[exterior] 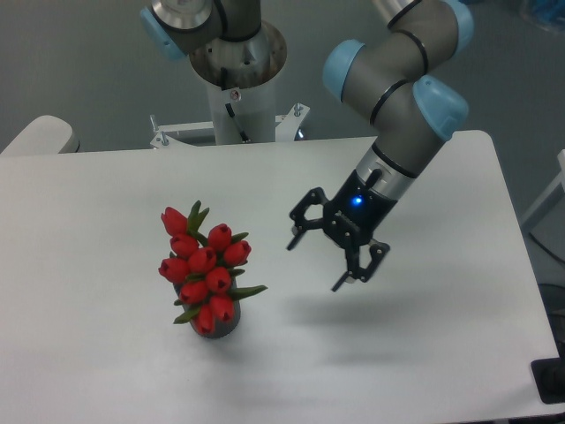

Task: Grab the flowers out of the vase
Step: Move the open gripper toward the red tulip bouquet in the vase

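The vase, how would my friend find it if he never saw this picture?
Look at the big white table, then find the bunch of red flowers on its left half. The vase is the small dark grey pot under them, mostly hidden. It is the only dark thing standing there; the open black gripper hangs apart, to the right.

A matt white finish is shown by the table [106, 203]. The flowers [205, 265] at lower left look glossy, perhaps plastic. The vase [217, 328] appears dark and dull. The gripper [314, 265] is seen in matt black, below smooth grey and blue arm [397, 79] shells.
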